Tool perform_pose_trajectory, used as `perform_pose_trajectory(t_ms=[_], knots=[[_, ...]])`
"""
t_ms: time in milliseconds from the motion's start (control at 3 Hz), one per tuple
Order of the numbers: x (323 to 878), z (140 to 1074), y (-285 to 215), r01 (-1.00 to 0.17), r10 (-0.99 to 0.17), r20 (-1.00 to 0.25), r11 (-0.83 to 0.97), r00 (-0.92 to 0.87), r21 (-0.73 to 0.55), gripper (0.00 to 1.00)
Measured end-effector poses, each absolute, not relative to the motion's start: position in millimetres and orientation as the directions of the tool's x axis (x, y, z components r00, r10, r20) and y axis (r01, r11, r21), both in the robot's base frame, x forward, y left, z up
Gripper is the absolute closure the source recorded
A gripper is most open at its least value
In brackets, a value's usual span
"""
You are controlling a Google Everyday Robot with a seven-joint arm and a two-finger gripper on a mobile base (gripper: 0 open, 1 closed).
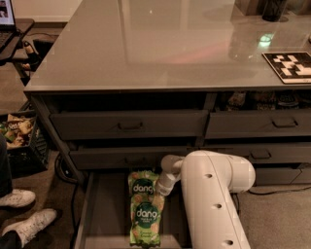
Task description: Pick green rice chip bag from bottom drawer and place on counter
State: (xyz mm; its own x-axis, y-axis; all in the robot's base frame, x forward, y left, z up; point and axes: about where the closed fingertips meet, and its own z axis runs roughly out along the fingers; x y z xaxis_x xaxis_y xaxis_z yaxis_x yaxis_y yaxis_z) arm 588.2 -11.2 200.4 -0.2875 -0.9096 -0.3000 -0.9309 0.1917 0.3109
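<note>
The bottom drawer (104, 214) is pulled open below the two handled rows, with a flat grey inside. Two alike light-green "dang" pouches lie in it end to end: one at the back (143, 184) and one in front (146, 217). I cannot tell which is the green rice chip bag. My white arm reaches down from the right, and my gripper (159, 193) sits at the pouches' right edge, where the two meet. The arm hides its tip. The glossy grey counter (160, 44) lies above.
A black-and-white marker tile (291, 65) lies on the counter's right side, and a dark object (273, 9) stands at its far edge. A person's white shoes (22, 209) and a crate of snacks (17, 133) are on the floor to the left.
</note>
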Motion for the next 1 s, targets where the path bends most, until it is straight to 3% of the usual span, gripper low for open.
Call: perform_pose_trajectory(t_ms=[333,1000], knots=[[588,200,-11,-0.931,-0.91,-0.3,0.192,-0.288,0.311,1.0],[552,240,1,-0.922,-0.876,-0.347,0.227,-0.334,0.314,1.0]])
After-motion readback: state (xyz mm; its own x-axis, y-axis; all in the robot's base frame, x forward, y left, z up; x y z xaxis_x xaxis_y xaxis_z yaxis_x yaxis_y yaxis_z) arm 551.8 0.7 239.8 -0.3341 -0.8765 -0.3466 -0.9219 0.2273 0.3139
